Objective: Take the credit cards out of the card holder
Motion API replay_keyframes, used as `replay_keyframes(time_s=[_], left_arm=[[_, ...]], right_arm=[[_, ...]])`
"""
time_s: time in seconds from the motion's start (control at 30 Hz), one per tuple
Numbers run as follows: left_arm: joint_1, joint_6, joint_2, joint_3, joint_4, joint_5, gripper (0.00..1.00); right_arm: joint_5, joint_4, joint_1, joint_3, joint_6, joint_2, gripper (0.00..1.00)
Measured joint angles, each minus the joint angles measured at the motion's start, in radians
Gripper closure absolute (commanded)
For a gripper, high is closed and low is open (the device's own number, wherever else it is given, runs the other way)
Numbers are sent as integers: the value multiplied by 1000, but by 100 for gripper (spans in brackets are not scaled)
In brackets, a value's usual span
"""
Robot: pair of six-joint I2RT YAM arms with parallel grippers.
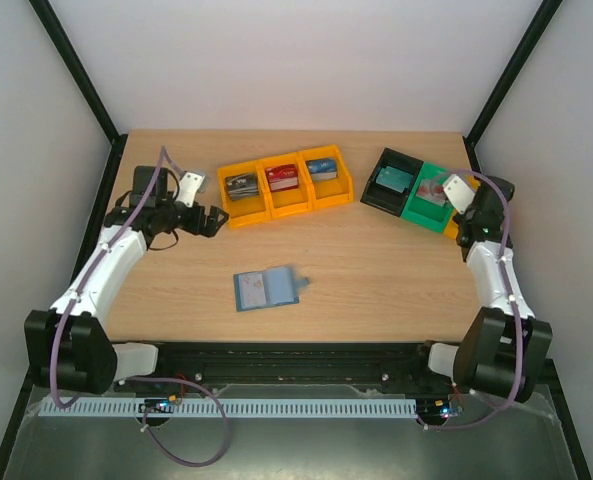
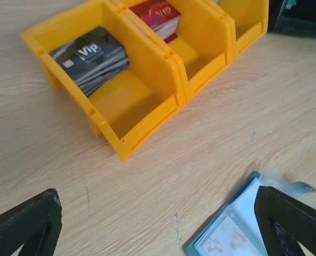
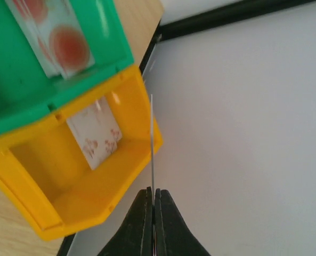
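The card holder (image 1: 268, 288) is seen lower right of the wide-open, empty left gripper (image 1: 216, 221); a card (image 3: 152, 138) is pinched edge-on by the right gripper (image 3: 153, 193).

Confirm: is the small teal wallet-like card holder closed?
No, the card holder lies open on the wooden table, pale inner sleeves showing.

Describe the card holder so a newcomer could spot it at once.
On the wooden table, look in front of the row of three yellow bins, toward the near-middle. The card holder lies there alone, opened flat. It is the only teal-blue booklet, with pale inner sleeves and a small tab on its right; its neighbours are all bins.
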Motion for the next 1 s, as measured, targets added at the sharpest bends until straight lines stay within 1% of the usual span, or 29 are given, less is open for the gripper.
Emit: replay_keyframes(time_s=[0.13, 0.3, 0.4, 0.57, 0.8, 1.0], left_arm=[[0, 40, 55, 0, 1, 21, 1], [1, 66, 108, 0, 0, 23, 1], [13, 69, 154, 2, 0, 23, 1], [77, 66, 220, 2, -2, 31, 1], [186, 63, 235, 6, -10, 93, 1], [209, 63, 248, 7, -21, 129, 1]], right_arm=[[-74, -28, -121, 29, -61, 95, 98], [-109, -69, -192, 102, -117, 259, 98], [-124, -90, -195, 126, -153, 309, 98], [-137, -99, -194, 208, -200, 388, 98], [-134, -60, -186, 262, -258, 474, 98], [-135, -36, -146, 303, -283, 534, 98]])
